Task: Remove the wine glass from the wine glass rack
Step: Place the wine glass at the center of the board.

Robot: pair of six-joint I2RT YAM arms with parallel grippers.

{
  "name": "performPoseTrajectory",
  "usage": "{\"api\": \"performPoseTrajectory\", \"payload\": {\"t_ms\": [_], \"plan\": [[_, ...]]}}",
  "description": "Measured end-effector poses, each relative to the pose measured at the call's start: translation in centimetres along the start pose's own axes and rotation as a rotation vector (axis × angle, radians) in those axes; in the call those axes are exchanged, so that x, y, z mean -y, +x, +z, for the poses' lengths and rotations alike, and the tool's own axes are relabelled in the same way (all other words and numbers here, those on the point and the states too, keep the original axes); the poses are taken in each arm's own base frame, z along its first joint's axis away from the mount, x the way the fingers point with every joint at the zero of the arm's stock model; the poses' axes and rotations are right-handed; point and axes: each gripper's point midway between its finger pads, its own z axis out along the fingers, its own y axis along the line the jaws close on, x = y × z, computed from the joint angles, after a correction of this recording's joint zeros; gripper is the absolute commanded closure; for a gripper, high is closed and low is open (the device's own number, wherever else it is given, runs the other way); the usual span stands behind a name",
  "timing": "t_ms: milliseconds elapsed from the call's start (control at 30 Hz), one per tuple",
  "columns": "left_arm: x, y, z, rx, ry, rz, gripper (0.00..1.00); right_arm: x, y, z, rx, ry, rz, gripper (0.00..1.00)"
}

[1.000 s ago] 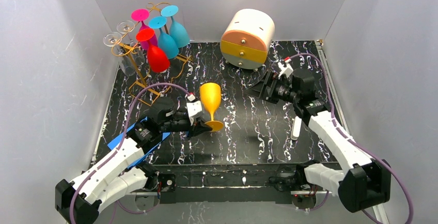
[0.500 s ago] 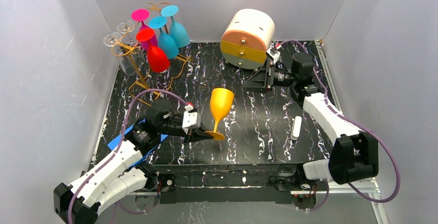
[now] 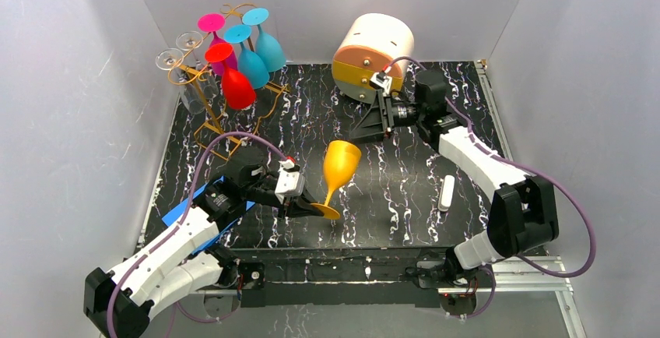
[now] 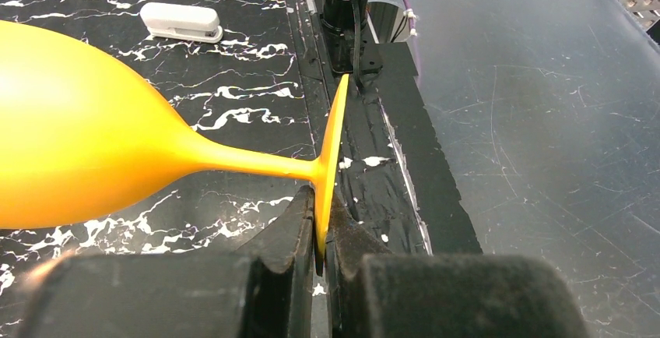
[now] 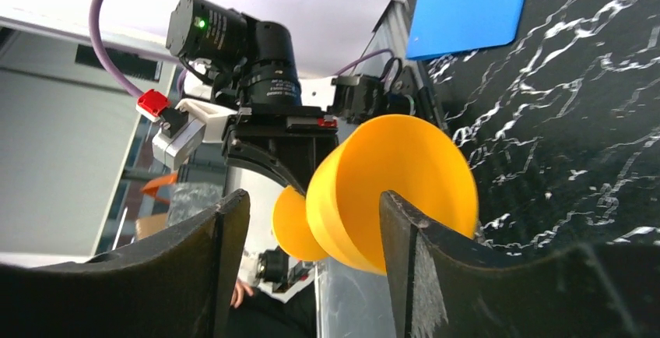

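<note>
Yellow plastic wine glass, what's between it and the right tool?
Nothing. In the top view only bare black marbled tabletop separates the right tool from the yellow plastic wine glass.

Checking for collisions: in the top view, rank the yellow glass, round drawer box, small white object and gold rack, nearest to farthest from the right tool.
From the right tool:
1. Yellow glass, at its tips, centre.
2. Round drawer box, behind it.
3. Small white object, near right.
4. Gold rack, far left.

Yellow wine glass (image 3: 340,163), gold wine glass rack (image 3: 204,103), black table (image 3: 405,191) with white squiggles, cream-and-orange round box (image 3: 375,51).
</note>
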Motion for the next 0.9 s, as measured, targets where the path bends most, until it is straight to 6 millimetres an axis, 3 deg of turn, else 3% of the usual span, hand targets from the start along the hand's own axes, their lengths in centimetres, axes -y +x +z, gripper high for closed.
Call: {"api": "performPoseTrajectory", "payload": {"t_ms": [467, 900], "plan": [[0.3, -0.1, 0.0, -0.001, 0.027, 0.023, 1.00, -1.4, 3.4, 2.1, -0.173, -0.062, 0.057, 0.41], [0.3, -0.4, 0.1, -0.008, 0.045, 0.034, 1.00, -1.9, 4.1, 2.0, -0.213, -0.092, 0.055, 0.52]]}}
